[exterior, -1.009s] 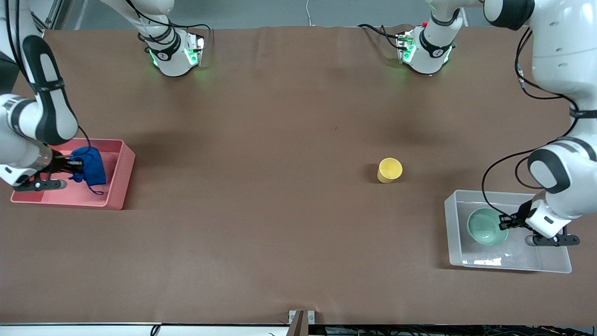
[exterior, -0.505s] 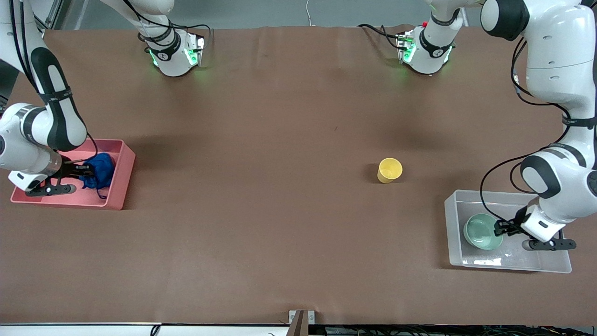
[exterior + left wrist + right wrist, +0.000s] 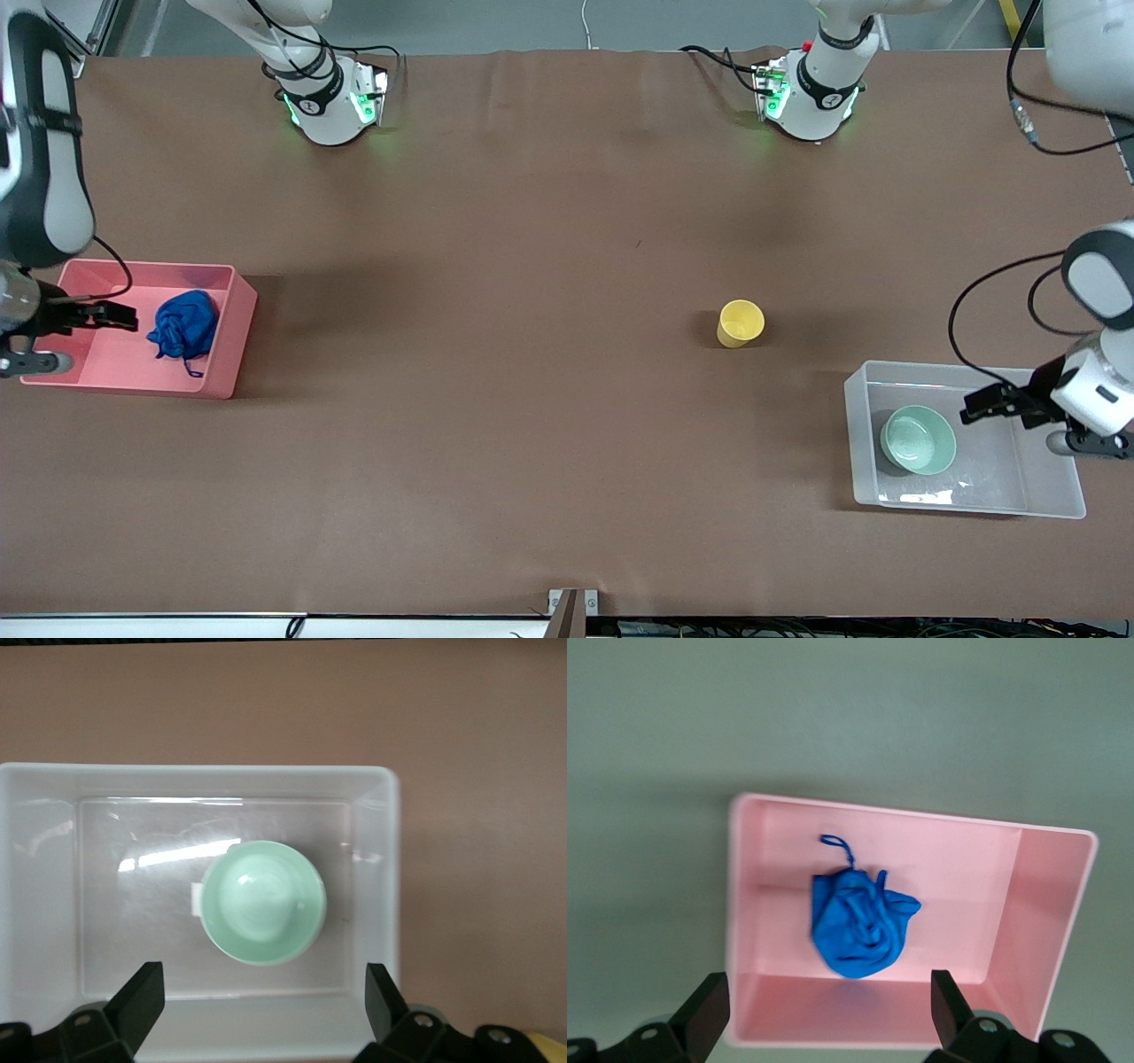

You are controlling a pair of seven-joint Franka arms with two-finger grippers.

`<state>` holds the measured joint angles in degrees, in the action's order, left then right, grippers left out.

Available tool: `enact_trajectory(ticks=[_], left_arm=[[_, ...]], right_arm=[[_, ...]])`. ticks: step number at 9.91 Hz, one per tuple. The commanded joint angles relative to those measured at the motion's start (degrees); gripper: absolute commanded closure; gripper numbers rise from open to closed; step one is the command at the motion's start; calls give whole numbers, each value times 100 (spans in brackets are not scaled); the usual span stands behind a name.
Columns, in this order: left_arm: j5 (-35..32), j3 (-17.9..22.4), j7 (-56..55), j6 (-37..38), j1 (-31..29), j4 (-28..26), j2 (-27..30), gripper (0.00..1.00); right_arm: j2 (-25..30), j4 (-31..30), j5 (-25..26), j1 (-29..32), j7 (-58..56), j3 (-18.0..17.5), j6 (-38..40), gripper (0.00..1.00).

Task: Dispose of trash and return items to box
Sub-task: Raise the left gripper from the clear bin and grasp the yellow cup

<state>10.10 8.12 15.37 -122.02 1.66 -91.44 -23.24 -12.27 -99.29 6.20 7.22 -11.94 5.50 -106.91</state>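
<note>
Brown surface (image 3: pixel 549 425) carries a clear box (image 3: pixel 1054 505) holding the upright mint bowl (image 3: pixel 918 439); the yellow cup (image 3: pixel 740 322) stands apart. Crumpled blue cloth (image 3: pixel 184 328) lies in the pink bin (image 3: pixel 232 354). Both the left claw (image 3: pixel 982 405) and right claw (image 3: pixel 117 316), spread, have released and risen.

No legible text, label, brand, number or sign appeared in any view. The white square mark (image 3: pixel 197 899) on the base of the clear box (image 3: pixel 381 868), below the left pincer (image 3: pixel 264 1005) and partly covered by the green bowl (image 3: pixel 263 902), carried no readable characters.
</note>
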Motion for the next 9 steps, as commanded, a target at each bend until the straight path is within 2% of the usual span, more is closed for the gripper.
enact_trajectory(ticks=[1, 3, 5, 6, 7, 9], left_arm=[[-752, -694, -707, -103, 10, -1241, 792, 0], [-790, -1327, -921, -103, 10, -1936, 1084, 0], [-790, -1829, -1131, -181, 36, -2394, 1033, 0], [-817, -2006, -1237, -408, 45, -2675, 1015, 0], [-860, -2112, -1255, -819, 45, -2973, 945, 0], [-861, -2323, -1264, -1271, 45, -3170, 543, 0]], right_arm=[[626, -46, -451, -203, 708, 4, 467, 0], [1154, 259, -532, -204, 798, -5, 992, 0], [1139, 1373, -593, -213, 816, 4, 2117, 0], [1174, 1473, -820, -160, 808, 65, 2234, 0], [1192, 1387, -831, -3, 738, 66, 2314, 0], [1174, 1377, -822, 7, 720, 22, 2315, 0]])
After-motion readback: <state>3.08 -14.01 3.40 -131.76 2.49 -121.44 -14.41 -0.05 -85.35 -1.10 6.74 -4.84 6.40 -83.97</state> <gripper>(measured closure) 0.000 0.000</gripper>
